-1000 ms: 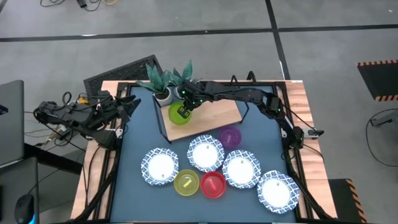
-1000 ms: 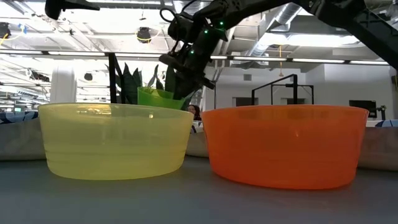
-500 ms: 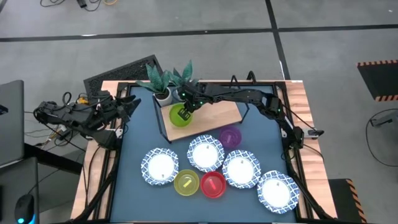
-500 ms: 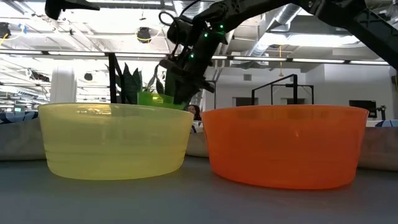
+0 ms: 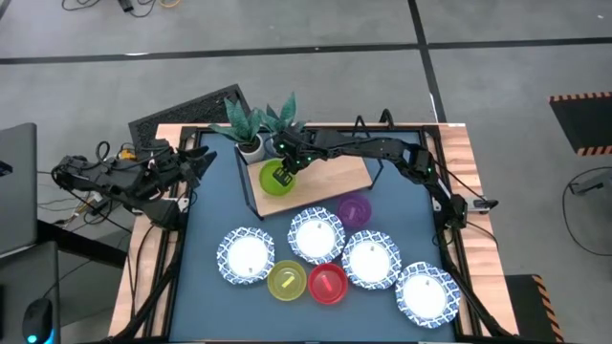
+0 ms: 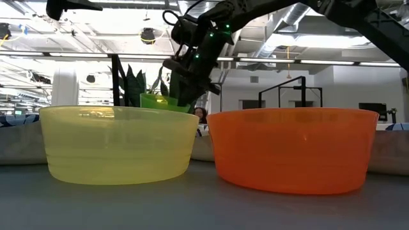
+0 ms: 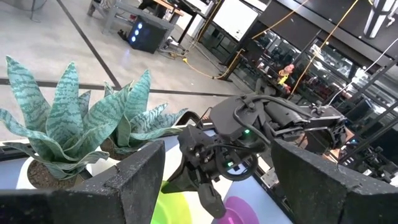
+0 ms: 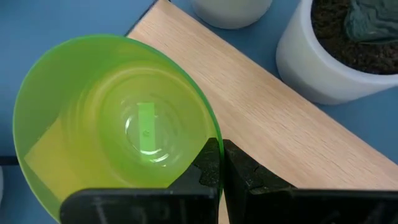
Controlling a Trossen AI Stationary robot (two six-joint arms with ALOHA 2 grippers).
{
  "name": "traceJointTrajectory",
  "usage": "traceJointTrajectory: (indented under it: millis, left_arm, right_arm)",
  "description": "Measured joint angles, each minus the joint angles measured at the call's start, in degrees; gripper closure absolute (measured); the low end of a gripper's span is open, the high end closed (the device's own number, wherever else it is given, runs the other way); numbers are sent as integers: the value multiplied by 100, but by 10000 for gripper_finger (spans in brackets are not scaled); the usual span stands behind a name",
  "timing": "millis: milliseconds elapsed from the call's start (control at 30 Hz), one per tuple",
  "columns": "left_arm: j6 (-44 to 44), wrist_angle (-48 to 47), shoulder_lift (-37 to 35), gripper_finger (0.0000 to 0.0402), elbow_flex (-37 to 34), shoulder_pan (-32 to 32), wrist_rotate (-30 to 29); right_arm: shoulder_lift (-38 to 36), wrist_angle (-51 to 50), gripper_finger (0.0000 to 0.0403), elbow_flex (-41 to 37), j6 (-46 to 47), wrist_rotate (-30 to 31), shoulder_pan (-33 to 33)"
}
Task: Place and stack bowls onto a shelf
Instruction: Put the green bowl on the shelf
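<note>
A green bowl [image 5: 276,180] [image 8: 112,124] is over the left end of the light wooden shelf [image 5: 346,172] [image 8: 273,124]; my right gripper [image 5: 285,172] [image 8: 222,163] is shut on it. Whether its base rests on the board, I cannot tell. In the low view the green bowl [image 6: 158,100] peeks above the yellow bowl [image 6: 118,144]. On the blue tabletop stand a purple bowl [image 5: 355,210], a yellow bowl [image 5: 287,281], a red bowl [image 5: 328,283] and several blue-rimmed white bowls [image 5: 316,235]. My left gripper [image 7: 230,190] waits open at the table's left edge. My right gripper pinches the green bowl's rim [image 8: 213,138] on the side toward the shelf's middle, one finger [image 8: 208,167] inside the bowl and the other finger [image 8: 242,171] outside. The fingers come from above, slanting down. The bowl stays upright, mouth up.
Two white plant pots [image 5: 256,143] [image 8: 339,59] with striped leaves stand just behind the shelf's left end, close to the right gripper. The shelf's black wire frame [image 5: 251,196] runs along its edges. The blue-rimmed bowls crowd the table's near half.
My right gripper has moved down a little with the green bowl, still shut on its rim. The bowl, tilted and higher a second ago, now sits lower and closer to level over the shelf's left end.
</note>
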Motion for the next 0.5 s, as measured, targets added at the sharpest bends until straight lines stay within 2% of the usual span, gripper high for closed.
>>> traceJointTrajectory:
  millis: [67, 267, 500]
  left_arm:
    - [0, 0, 1, 123, 0, 0, 1]
    - [-2, 2, 2, 123, 0, 0, 2]
    - [-2, 2, 1, 123, 0, 1, 2]
  right_arm:
    - [0, 31, 377, 0, -9, -11, -11]
    - [0, 30, 335, 0, -28, -124, -51]
    - [0, 149, 326, 0, -266, -127, -31]
